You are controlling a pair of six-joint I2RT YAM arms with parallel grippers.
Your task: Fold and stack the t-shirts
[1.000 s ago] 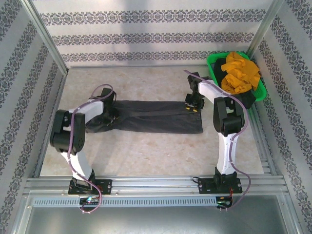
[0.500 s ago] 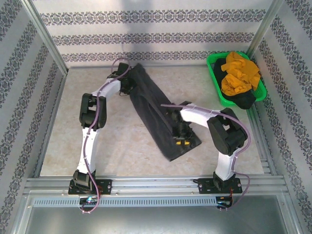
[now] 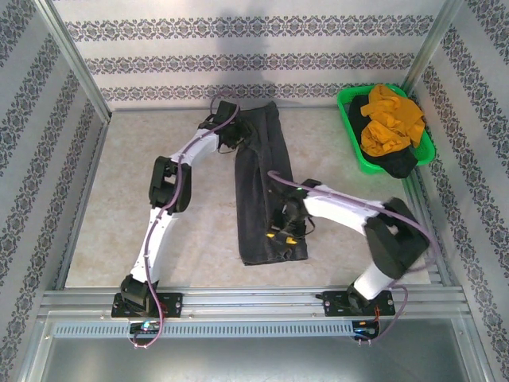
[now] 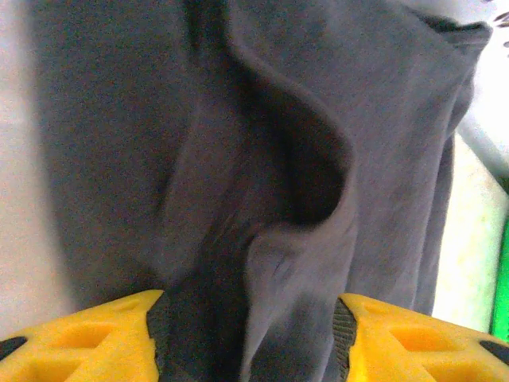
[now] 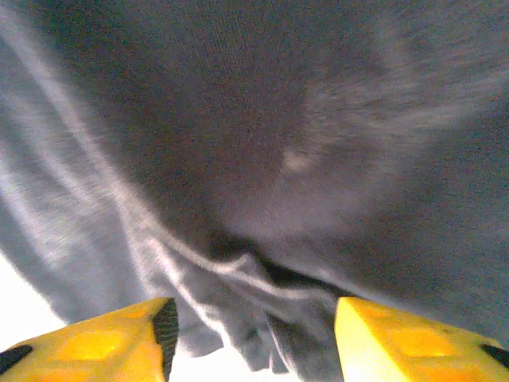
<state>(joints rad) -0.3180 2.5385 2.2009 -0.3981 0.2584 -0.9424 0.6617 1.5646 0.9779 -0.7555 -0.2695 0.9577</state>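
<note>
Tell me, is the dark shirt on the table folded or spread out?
Folded. The dark shirt lies as a long narrow strip, with no sleeves sticking out.

Top cam overhead, rear; wrist cams v. close, all share grey shirt (image 3: 256, 199).

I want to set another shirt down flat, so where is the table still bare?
Bare: the wide patch between the left wall and the left arm; the strip between that arm and the dark shirt; the far patch between the shirt and the basket. Crowded: the near right, where the right arm lies across the table.
</note>
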